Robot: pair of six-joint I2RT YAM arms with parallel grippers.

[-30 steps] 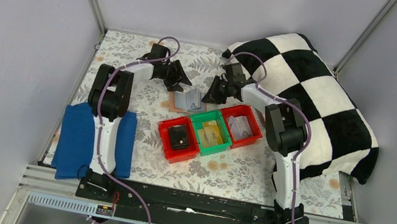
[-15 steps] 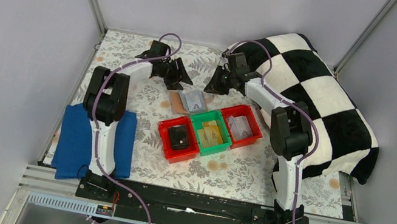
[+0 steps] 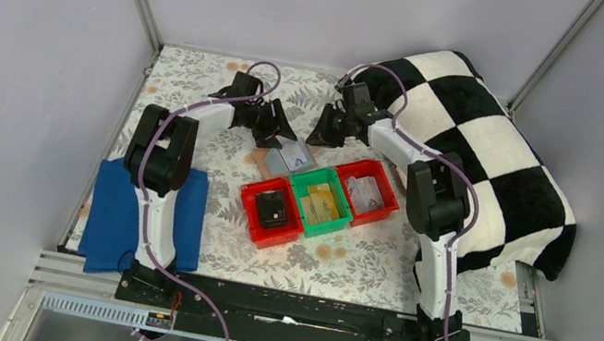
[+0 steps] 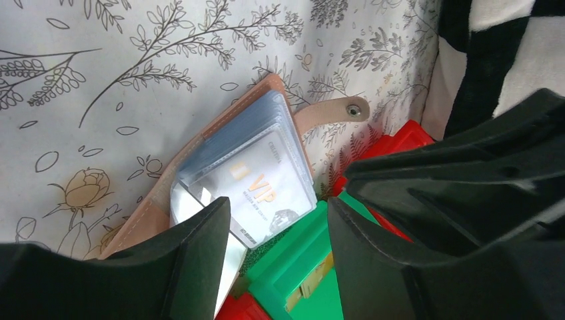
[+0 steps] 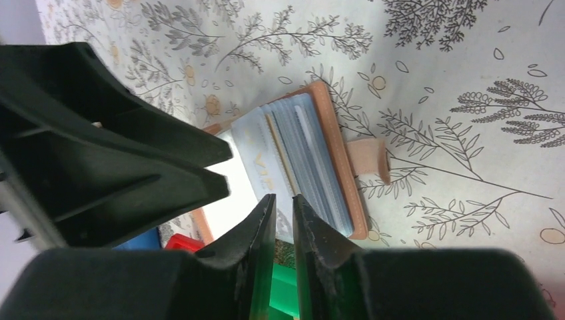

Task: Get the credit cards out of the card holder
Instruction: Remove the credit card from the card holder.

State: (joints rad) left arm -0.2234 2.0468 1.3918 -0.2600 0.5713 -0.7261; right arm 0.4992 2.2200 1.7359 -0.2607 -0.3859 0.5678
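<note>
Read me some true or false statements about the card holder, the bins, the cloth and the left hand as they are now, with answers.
1. The card holder lies open on the floral table. True.
2. The card holder is empty. False: credit cards fill its sleeves.
3. The green bin sits between two red bins. True.
4. The left hand is shut. False: its jaws stand apart.
5. The blue cloth lies on the checkered blanket. False: it lies at the table's left edge, across from the blanket.
</note>
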